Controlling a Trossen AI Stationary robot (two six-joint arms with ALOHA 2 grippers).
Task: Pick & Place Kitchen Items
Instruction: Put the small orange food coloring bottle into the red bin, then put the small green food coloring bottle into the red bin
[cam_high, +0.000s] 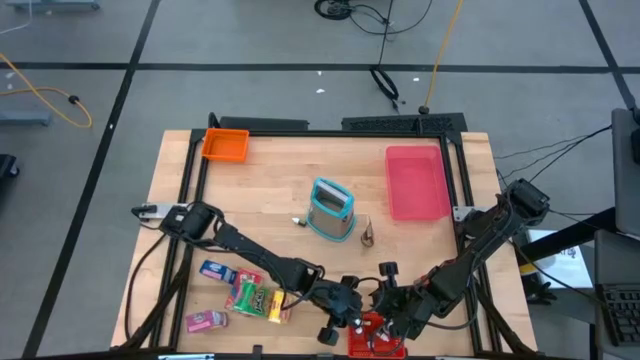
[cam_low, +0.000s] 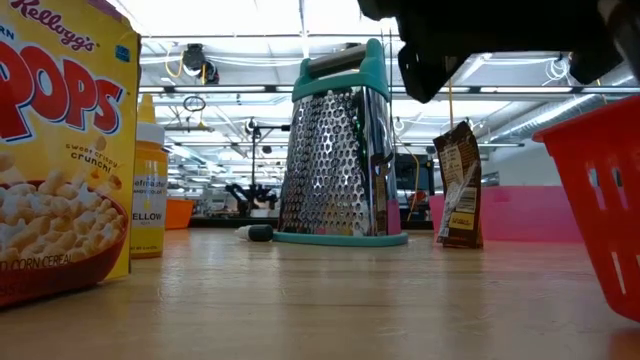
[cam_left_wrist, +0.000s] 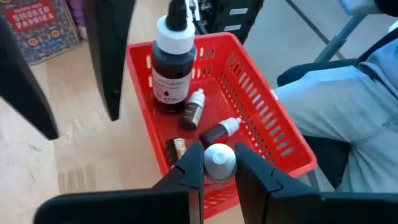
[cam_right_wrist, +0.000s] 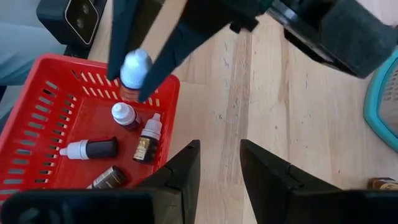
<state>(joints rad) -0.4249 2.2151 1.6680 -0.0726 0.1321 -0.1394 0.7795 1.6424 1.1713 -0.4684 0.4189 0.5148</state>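
A red basket stands at the table's near edge. Several small bottles lie or stand in it, among them a taller dark one with a white cap. My left gripper hangs over the basket, shut on a small white-capped bottle. My right gripper is open beside the basket on its far side, with bare wood between its fingers. Snack packets lie flat at the near left. My left gripper pinches the small bottle between its two fingers at its upper part, just below the white cap. The fingers slant down from the table's left. The bottle stands upright in the hold, cap up, clear of the basket floor.
A teal grater stands mid-table with a brown packet and a tiny bottle beside it. A pink tray lies far right, an orange bin far left. Cereal box and yellow bottle stand near. A person sits beyond the near edge.
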